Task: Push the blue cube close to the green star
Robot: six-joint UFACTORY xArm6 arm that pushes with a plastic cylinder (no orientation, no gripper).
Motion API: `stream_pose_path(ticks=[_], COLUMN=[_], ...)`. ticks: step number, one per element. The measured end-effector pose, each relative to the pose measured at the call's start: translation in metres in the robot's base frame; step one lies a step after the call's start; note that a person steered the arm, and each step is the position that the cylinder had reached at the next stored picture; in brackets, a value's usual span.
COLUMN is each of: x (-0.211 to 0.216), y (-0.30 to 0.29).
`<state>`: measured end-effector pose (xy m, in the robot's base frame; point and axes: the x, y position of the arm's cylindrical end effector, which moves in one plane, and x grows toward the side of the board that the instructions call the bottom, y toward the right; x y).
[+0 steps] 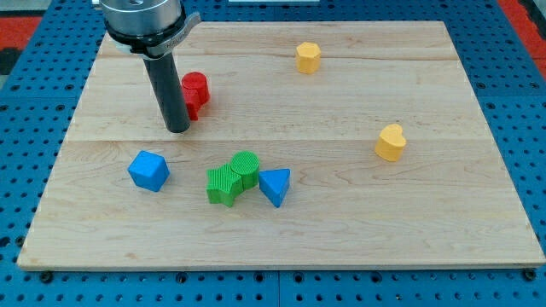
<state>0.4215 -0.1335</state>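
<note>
— Where's my tip (177,130) in the camera view?
— On the tabletop (341,102), beside the red block (195,92), above the blue cube (149,170).
— And the target?
— The green star (223,185) lies to the cube's right, near it, touching a green round block (245,165).
— Any claw?
— None; just a rod. I'd circle to the cube's left, then push rightward gently, stopping short.

Arm enters at the view's top-left corner, grey round flange partly cropped. Dark rod hangs straight down from it, upright. My tip (177,130) sits on the board's left side, nearer the top edge than the bottom.
</note>
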Motion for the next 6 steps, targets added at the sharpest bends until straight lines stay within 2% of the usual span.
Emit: stream_pose_path(ticks=[1,2,3,4,5,6], x=[0.002,-0.003,0.035,0.068,0.084,0.086], y=[-0.005,-0.045,-0.076,-0.037,0.005,-0.033])
